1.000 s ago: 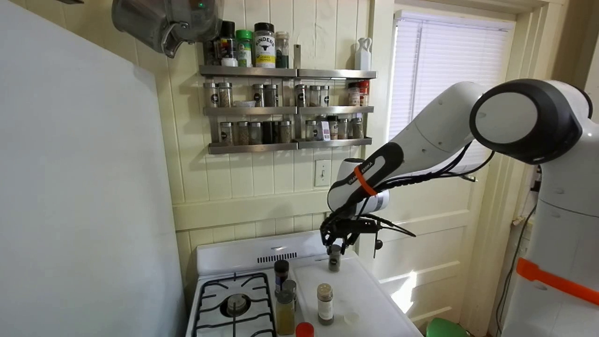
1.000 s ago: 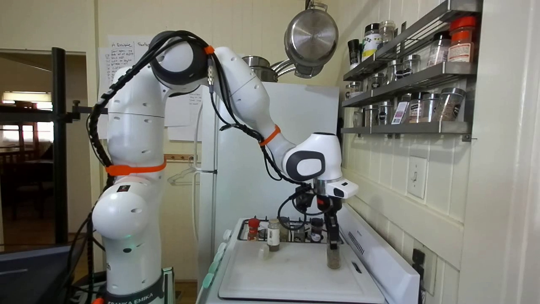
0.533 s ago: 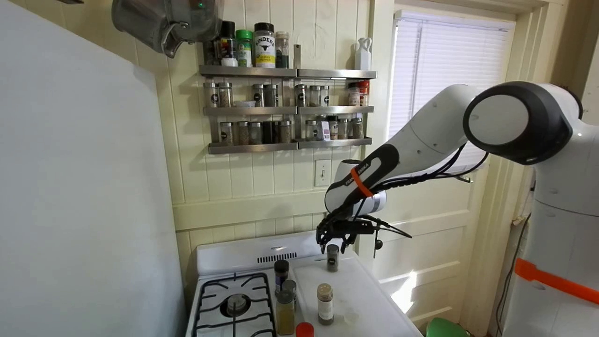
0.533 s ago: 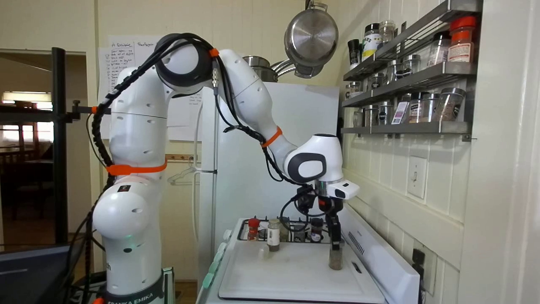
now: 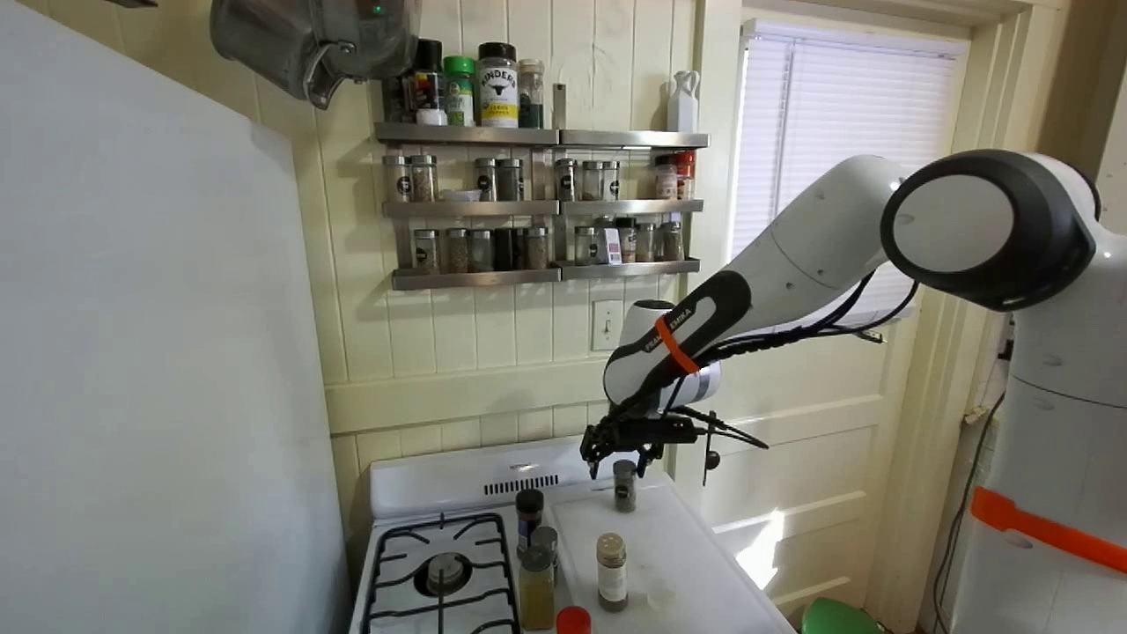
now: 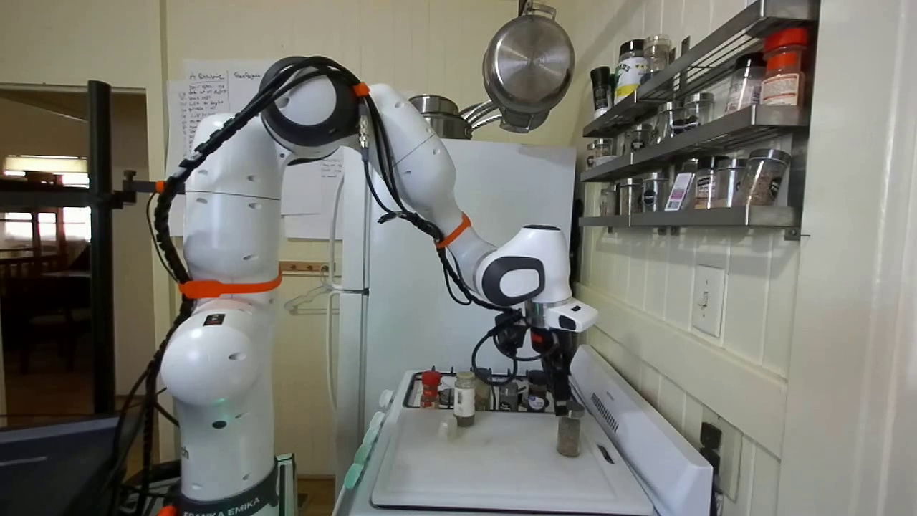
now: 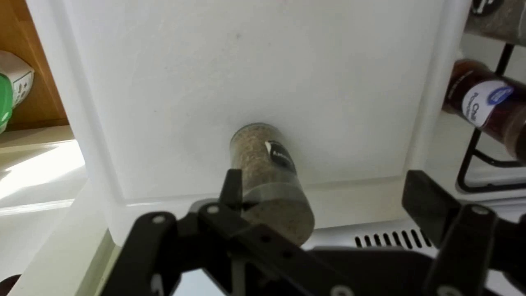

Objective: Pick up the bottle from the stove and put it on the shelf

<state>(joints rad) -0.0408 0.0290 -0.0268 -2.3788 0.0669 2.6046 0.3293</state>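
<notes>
The bottle, a small glass jar (image 7: 263, 152) of brown grains with a dark label, stands on the white flat cover (image 6: 494, 466) of the stove (image 5: 414, 484), near its back panel. My gripper (image 7: 324, 185) is open just above, at the jar's lid (image 7: 279, 218). In the wrist view the lid lies close beside the left finger (image 7: 232, 185), with a wide gap to the right finger (image 7: 427, 205); whether the left one touches cannot be told. In both exterior views the steel shelf (image 5: 475, 280) hangs on the wall above, holding rows of jars.
A white-labelled bottle (image 5: 612, 572) stands on the cover. Along the burner grate (image 5: 440, 608) stand a dark-capped bottle (image 5: 529, 515), a yellow-filled jar (image 5: 536, 594) and a red-capped one (image 6: 430, 387). The refrigerator (image 6: 466, 251) rises beyond the stove. A pan (image 6: 529, 64) hangs overhead.
My gripper has opened from around the jar's lid and shifted slightly towards the burner side. The jar, between the narrowed fingers a second ago, has shifted slightly and stays upright on the cover.
</notes>
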